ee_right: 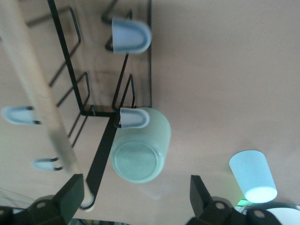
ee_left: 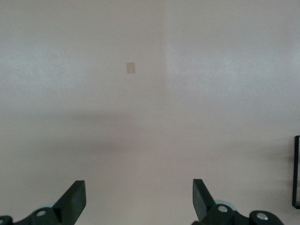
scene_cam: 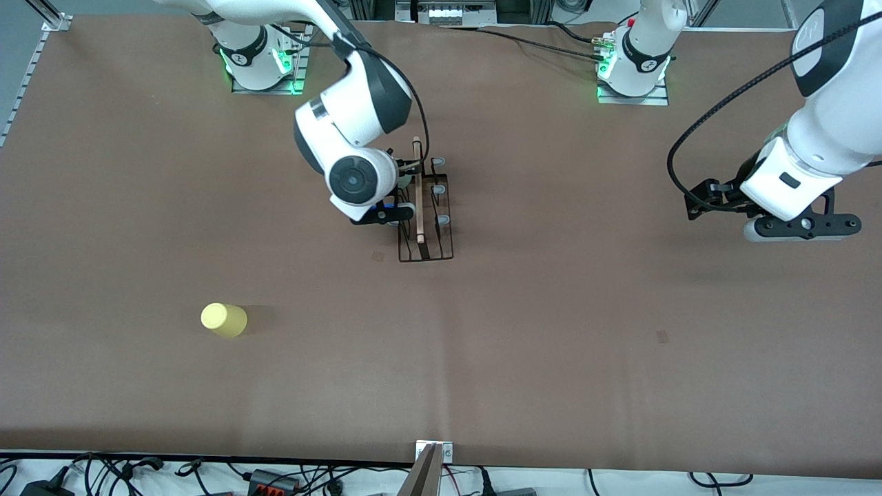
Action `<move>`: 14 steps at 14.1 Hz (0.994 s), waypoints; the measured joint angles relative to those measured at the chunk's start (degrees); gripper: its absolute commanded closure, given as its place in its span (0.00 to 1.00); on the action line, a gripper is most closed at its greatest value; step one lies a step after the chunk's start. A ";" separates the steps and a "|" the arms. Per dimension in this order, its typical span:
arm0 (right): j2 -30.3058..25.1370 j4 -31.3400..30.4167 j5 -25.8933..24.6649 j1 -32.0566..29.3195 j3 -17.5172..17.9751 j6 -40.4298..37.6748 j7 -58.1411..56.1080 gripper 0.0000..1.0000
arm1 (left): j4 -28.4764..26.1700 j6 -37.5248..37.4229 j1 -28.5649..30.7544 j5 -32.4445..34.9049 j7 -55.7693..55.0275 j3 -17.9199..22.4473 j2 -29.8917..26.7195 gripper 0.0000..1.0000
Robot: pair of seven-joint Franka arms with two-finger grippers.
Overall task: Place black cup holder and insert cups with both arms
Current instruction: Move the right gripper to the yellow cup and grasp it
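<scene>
Right gripper (ee_right: 133, 197): jaws open, nothing between them, poised over the rack's end nearest the arm bases. Just off the jaws a sage green cup (ee_right: 140, 147) hangs upside down on a prong, base showing, free of both fingers. In the front view this cup is hidden by the right arm's wrist.

Rack (scene_cam: 427, 210): thin black wire, rectangular base flat on the brown desk (scene_cam: 586, 310) near its middle, long side running toward the front camera. A pale wooden rod (scene_cam: 418, 193) lies along the top. Prongs end in grey-blue caps (ee_right: 131, 35). No brand, label or writing readable on rack or cups.

Light blue cup (ee_right: 253, 176): upside down on the desk, near the rack, seen only from the right wrist.

Yellow cup (scene_cam: 224, 319): upside down on the desk, well apart from the rack, nearer the front camera, toward the right arm's end.

Left gripper (ee_left: 139, 201): jaws open and empty, waiting over bare desk toward the left arm's end, well apart from the rack.
</scene>
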 measured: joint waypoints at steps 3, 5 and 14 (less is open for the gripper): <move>-3.44 2.74 -3.51 -1.49 -6.15 0.04 0.52 0.00 | -0.30 -0.22 -0.08 -5.37 0.09 1.93 -0.88 0.00; -3.86 3.32 -8.49 -3.57 -9.47 1.14 0.42 0.00 | -0.42 -1.33 -0.08 -5.93 0.30 3.21 -1.51 0.00; 5.77 3.34 -13.03 -19.41 -10.65 20.72 -11.49 0.00 | 2.01 -5.93 -1.63 -4.53 0.62 2.10 -4.54 0.00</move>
